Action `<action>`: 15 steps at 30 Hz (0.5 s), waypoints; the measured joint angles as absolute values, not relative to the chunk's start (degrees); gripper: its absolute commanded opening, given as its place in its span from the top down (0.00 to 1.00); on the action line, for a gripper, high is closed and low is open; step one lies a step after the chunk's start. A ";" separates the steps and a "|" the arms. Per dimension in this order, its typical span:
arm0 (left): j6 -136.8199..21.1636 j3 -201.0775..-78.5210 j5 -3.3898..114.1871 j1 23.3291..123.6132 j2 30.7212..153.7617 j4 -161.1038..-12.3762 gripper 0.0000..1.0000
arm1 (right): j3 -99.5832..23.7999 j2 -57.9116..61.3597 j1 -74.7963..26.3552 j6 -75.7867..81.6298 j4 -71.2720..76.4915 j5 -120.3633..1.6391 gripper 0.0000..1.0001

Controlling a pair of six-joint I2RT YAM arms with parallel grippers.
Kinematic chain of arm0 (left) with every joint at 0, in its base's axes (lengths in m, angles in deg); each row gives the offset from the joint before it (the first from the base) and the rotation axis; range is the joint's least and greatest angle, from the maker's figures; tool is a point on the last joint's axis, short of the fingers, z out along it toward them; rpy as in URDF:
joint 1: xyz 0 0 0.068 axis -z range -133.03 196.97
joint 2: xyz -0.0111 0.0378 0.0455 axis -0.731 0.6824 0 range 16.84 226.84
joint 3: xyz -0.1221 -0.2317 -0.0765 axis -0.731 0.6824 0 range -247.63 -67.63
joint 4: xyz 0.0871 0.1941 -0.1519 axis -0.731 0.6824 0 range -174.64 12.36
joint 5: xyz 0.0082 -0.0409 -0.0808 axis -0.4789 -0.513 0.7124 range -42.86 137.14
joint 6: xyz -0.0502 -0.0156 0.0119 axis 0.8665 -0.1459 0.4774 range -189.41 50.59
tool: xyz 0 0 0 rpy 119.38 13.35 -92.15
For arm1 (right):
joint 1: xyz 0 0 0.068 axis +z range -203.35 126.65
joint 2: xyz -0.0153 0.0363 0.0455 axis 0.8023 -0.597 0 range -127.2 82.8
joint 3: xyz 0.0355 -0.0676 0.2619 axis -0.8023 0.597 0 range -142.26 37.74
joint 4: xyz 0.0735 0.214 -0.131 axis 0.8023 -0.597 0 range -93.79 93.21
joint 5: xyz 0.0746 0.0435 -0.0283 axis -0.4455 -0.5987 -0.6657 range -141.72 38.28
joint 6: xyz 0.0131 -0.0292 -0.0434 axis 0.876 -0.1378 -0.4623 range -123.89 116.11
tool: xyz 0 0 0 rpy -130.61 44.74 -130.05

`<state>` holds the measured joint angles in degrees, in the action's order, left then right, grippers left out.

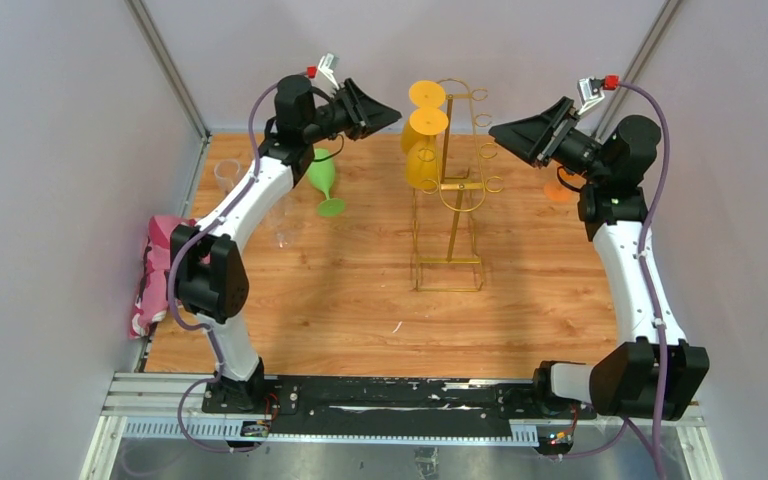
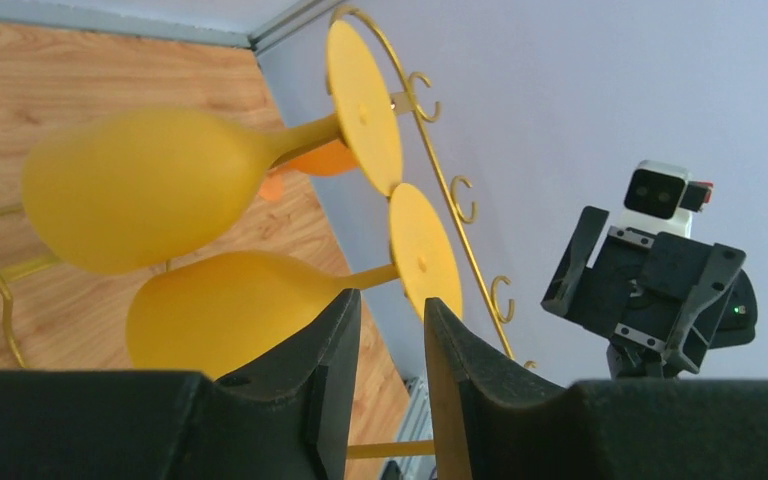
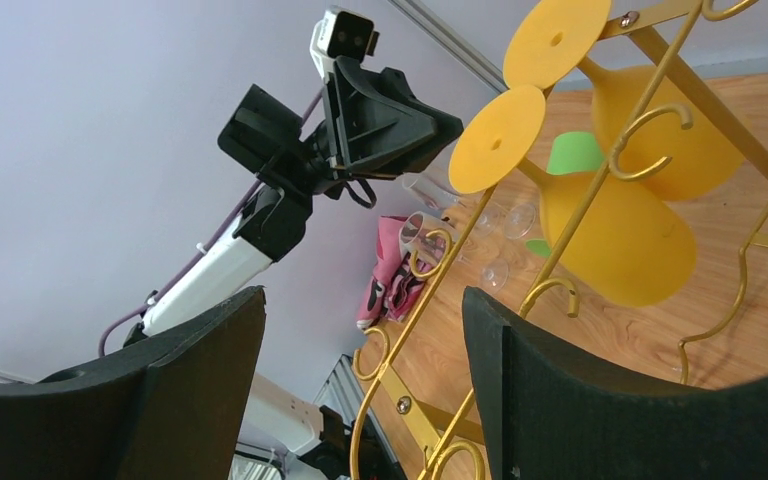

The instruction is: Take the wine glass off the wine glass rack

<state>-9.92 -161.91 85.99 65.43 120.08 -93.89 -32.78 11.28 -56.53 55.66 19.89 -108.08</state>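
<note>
The gold wire wine glass rack (image 1: pixel 447 262) stands mid-table. Two yellow wine glasses (image 1: pixel 426 123) hang upside down from its left side, one above the other. My left gripper (image 1: pixel 388 112) is raised just left of them, narrowly open and empty. In the left wrist view its fingertips (image 2: pixel 348 318) sit just below the stem of the lower yellow glass (image 2: pixel 230 310), not touching it; the upper glass (image 2: pixel 140 190) hangs above. My right gripper (image 1: pixel 500 130) is wide open and empty, right of the rack's top. Rack wire (image 3: pixel 430 290) shows between its fingers (image 3: pixel 500 340).
A green wine glass (image 1: pixel 326 182) lies on its side on the table under the left arm. Clear glasses (image 1: pixel 280 225) and a pink cloth (image 1: pixel 155 270) lie at the left edge. An orange object (image 1: pixel 560 190) sits behind the right arm. Walls close in on three sides.
</note>
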 measured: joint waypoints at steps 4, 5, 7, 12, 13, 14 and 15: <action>-9.36 -161.58 85.94 65.58 121.19 -93.48 0.59 | -32.45 11.28 -56.94 55.63 20.16 -108.08 0.23; -9.25 -161.71 85.97 65.69 121.37 -93.48 0.59 | -32.21 11.28 -56.99 55.66 20.33 -108.10 0.23; -8.96 -162.61 86.10 66.02 122.15 -93.52 0.58 | -31.80 11.28 -57.10 55.70 20.37 -108.10 0.23; -8.57 -165.56 86.47 67.44 124.58 -93.59 0.58 | -31.45 11.28 -57.49 55.90 20.53 -108.14 0.23; -8.48 -165.80 86.56 67.70 124.84 -93.56 0.58 | -31.40 11.28 -57.53 55.96 20.64 -108.14 0.23; -8.42 -166.04 86.60 67.88 125.04 -93.56 0.58 | -31.40 11.28 -57.60 56.07 20.75 -108.14 0.23; -8.31 -166.17 86.60 68.07 125.13 -93.56 0.59 | -31.40 11.28 -57.62 56.14 20.85 -108.14 0.23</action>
<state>-8.31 -166.17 86.60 68.07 125.13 -93.56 -31.40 11.28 -57.62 56.14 20.85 -108.14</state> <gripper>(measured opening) 0.421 0.766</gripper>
